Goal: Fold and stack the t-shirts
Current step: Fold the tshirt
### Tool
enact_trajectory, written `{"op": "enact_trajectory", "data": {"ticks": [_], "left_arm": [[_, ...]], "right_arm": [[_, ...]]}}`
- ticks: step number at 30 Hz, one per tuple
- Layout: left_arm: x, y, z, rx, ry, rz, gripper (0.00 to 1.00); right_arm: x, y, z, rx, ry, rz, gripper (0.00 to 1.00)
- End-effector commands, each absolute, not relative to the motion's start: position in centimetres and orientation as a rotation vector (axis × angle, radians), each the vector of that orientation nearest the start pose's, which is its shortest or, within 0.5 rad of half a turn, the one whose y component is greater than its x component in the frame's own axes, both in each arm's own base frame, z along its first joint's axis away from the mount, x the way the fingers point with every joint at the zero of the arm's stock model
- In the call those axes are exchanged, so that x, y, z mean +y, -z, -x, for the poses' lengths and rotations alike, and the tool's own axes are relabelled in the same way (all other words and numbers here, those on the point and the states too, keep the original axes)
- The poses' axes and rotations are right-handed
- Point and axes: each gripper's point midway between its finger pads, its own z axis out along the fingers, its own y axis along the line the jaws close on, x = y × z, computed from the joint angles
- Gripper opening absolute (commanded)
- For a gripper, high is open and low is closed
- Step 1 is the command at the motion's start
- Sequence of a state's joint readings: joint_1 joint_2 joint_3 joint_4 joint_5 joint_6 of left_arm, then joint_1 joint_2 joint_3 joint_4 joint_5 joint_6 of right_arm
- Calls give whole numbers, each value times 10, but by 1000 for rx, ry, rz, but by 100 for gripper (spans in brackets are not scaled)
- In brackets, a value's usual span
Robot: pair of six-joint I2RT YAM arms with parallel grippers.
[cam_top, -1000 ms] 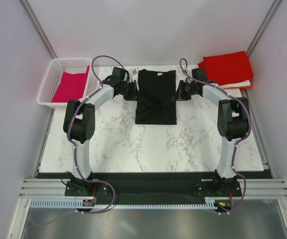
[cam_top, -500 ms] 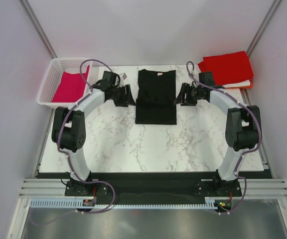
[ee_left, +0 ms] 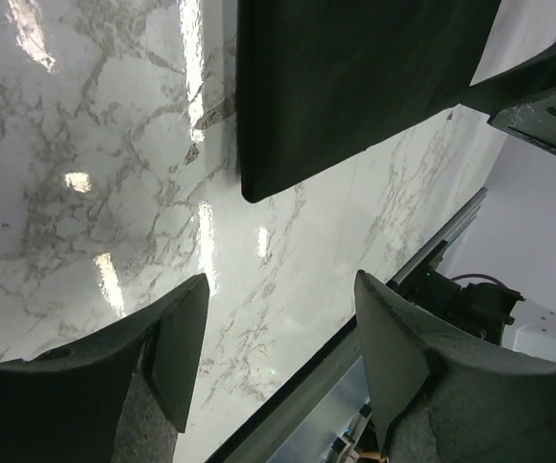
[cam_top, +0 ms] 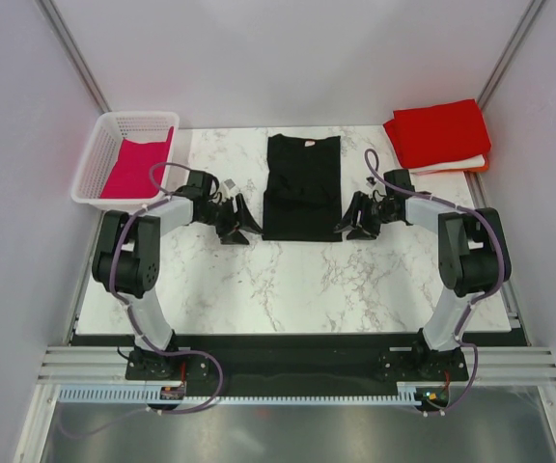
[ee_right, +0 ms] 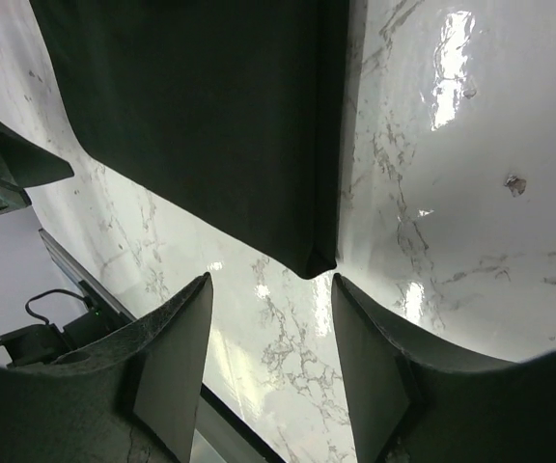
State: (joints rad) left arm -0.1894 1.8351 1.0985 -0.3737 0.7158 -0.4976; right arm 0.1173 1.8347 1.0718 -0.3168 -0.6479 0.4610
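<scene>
A black t-shirt [cam_top: 302, 186] lies flat on the marble table, sleeves folded in to a long rectangle, its small pale neck label at the far end. My left gripper [cam_top: 242, 224] stands open just left of the shirt's near left corner [ee_left: 252, 190], nothing between its fingers. Open too, my right gripper [cam_top: 351, 224] sits just right of the near right corner [ee_right: 314, 265] and holds nothing. A folded red t-shirt [cam_top: 439, 132] tops a stack at the far right, with white and orange edges under it. A magenta t-shirt [cam_top: 136, 166] lies in the basket.
A white lattice basket [cam_top: 94, 159] stands at the far left corner. The table's dark front edge [cam_top: 297, 340] runs before the arm bases. Grey walls close the sides and back.
Both grippers let go of the black shirt's sides, opened, and drew back toward me along its edges to the near corners. The shirt stays folded flat.
</scene>
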Motion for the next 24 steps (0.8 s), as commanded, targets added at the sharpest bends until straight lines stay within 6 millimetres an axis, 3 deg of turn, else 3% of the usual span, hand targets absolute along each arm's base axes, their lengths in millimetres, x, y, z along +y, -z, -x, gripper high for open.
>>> {"op": "enact_trajectory", "data": {"ticks": [1, 9, 16, 24], "left_arm": [[-208, -70, -348, 2658, 1281, 194, 69], [-215, -57, -358, 2684, 1265, 187, 64], [-221, -46, -354, 2720, 1265, 187, 62], [-223, -35, -360, 2740, 1231, 198, 56]], "right_arm": [[167, -49, -363, 2618, -1097, -251, 60], [165, -34, -352, 2666, -1089, -286, 59], [164, -25, -345, 2691, -1082, -308, 59], [165, -15, -348, 2702, -1096, -355, 57]]}}
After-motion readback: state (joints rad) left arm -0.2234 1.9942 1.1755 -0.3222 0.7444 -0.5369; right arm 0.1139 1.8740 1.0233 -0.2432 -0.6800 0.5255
